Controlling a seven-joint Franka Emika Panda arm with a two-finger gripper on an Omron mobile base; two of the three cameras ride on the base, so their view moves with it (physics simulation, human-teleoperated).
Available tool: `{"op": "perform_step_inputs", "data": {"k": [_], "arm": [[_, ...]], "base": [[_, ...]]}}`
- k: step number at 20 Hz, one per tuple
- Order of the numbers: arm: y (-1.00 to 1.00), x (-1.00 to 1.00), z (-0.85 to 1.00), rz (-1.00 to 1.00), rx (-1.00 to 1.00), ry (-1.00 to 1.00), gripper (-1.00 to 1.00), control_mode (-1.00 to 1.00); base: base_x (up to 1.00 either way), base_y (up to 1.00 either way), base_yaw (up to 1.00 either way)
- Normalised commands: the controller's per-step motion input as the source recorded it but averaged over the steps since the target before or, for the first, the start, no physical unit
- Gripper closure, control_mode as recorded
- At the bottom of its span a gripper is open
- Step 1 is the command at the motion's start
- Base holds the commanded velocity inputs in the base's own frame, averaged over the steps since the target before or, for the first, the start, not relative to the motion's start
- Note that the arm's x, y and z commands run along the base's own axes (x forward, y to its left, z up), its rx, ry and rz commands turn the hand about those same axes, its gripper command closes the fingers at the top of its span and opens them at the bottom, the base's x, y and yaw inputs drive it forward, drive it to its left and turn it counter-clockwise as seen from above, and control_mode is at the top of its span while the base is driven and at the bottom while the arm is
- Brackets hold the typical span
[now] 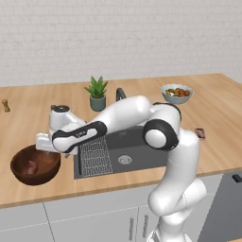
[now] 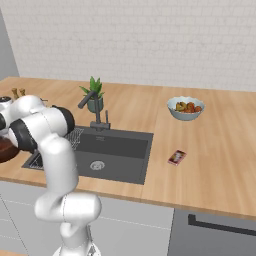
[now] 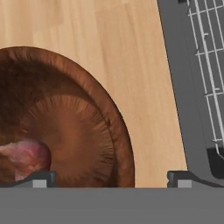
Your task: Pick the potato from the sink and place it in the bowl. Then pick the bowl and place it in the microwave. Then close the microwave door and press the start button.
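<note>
On the counter [image 1: 28, 101]: potted plant [image 1: 97, 93] at 12 o'clock, pale food bowl [image 1: 177, 93] at 2, small red packet [image 2: 176, 157]

wooden counter [image 1: 222, 108] carries bowl [image 1: 19, 170], plant [image 1: 97, 94].

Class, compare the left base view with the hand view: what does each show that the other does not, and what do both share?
Left base view alone: the tap, the potted plant, the pale bowl of colourful food and the sink's drain.

Hand view alone: the gripper seen up close, open, one fingertip over the bowl, the other at the sink edge.

Both: the wooden bowl holding the potato, the wire rack and the wooden counter.
</note>
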Motion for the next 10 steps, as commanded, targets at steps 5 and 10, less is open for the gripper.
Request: {"op": "perform_step_inputs", "data": {"k": [5, 10], "arm": [[-0.01, 0.00, -0.27, 0.00, 0.00, 0.00, -1.00, -1.00], [0.00, 0.00, -0.23, 0.00, 0.00, 0.00, -1.00, -1.00]], "base": [[0.00, 0.00, 0.00], [0.00, 0.00, 0.00]]}}
